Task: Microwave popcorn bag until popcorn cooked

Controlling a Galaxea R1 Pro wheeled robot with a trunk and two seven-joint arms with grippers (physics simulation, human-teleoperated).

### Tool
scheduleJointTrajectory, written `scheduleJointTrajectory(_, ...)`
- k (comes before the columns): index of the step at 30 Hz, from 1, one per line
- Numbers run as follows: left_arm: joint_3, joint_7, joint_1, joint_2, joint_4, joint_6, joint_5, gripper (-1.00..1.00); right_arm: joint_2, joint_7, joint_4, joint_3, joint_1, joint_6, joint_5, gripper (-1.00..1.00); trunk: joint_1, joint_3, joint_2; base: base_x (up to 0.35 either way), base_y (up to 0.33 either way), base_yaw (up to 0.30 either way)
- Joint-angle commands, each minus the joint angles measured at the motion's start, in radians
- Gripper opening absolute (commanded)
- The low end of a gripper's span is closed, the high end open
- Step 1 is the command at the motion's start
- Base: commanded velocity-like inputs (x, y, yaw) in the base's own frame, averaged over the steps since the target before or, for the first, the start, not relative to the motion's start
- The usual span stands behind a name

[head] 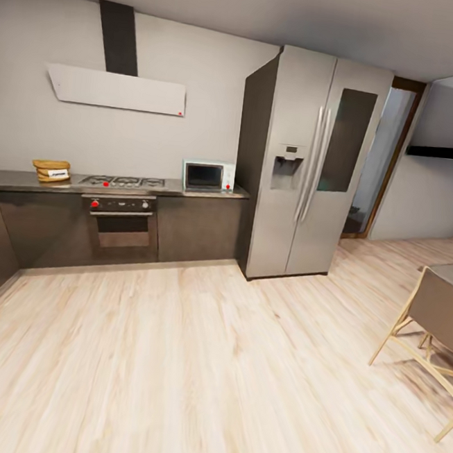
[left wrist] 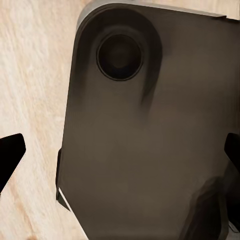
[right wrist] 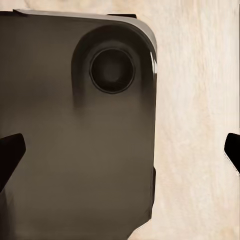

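Directly beneath you, both wrist views look down at your dark base and the pale wood floor (head: 191, 362). The left gripper (left wrist: 120, 155) and right gripper (right wrist: 120, 152) each have black fingertips spread wide, released and empty. Further off, a chair (head: 433, 318) stands at your right. Farthest, along the wall, the popcorn bag (head: 52, 170) sits on the grey countertop (head: 8, 179), left of the gas hob (head: 123, 182); the microwave (head: 208, 176) stands beside the refrigerator (head: 309, 165), door closed. Driving in carelessly could bump the cabinets or knock the bag over.
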Motion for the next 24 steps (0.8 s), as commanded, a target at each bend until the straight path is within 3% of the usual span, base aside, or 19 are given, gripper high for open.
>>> scheduleJointTrajectory(1,0.0,0.001,0.0,0.0,0.0,-0.002,0.006,1.0,0.0,-0.001,0.001,0.0,0.0,-0.005,0.0,1.0,0.001,-0.001,0.0,0.325,0.0,0.0)
scheduleJointTrajectory(24,0.001,0.001,0.0,0.0,0.0,-0.001,0.006,1.0,0.0,-0.001,0.001,0.0,0.0,-0.005,0.0,1.0,0.001,-0.001,0.0,0.325,0.0,0.0)
